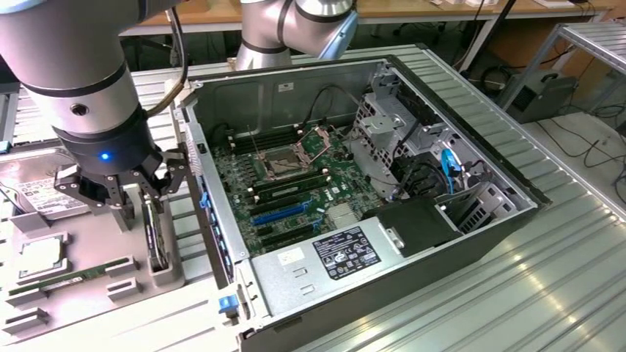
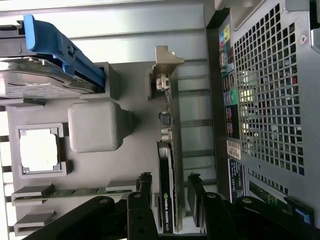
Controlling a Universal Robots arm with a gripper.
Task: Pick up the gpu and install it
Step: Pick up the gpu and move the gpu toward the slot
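Exterior view first: the gripper [image 1: 135, 199] hangs low over the grey parts tray [image 1: 88, 323] on the exterior view's left. It's right above the gpu [image 1: 155, 246], which stands on its edge in a holder on that tray, just beside the open PC case [image 1: 470, 220]. The fingers [image 1: 119, 209] are apart and sit down around the upper end of the card. The case lies on its side on the ribbed tabletop [image 1: 547, 293] with the motherboard [image 1: 293, 183] exposed, and the blue slot [image 1: 278, 214] looks empty to me. Also on the tray are a hard drive [image 1: 29, 198] and a memory stick [image 1: 69, 279], neither of them near the fingers.

Wrist view: here you look along the gpu [image 2: 167, 165] edge-on, with its silver bracket [image 2: 167, 60] at the far end. There's one of the fingers [image 2: 145, 187] on each side of the card, and I can see a sliver of gap both sides. So the gripper [image 2: 169, 192] is straddling it, not clamped on it. The case's perforated back wall [image 2: 270, 100] runs along one side of the card.

Progress-wise I'd call it barely started. The gripper is lined up on the card, but the gpu is still seated in its holder, not gripped and not lifted. That leaves both the pickup and the install undone
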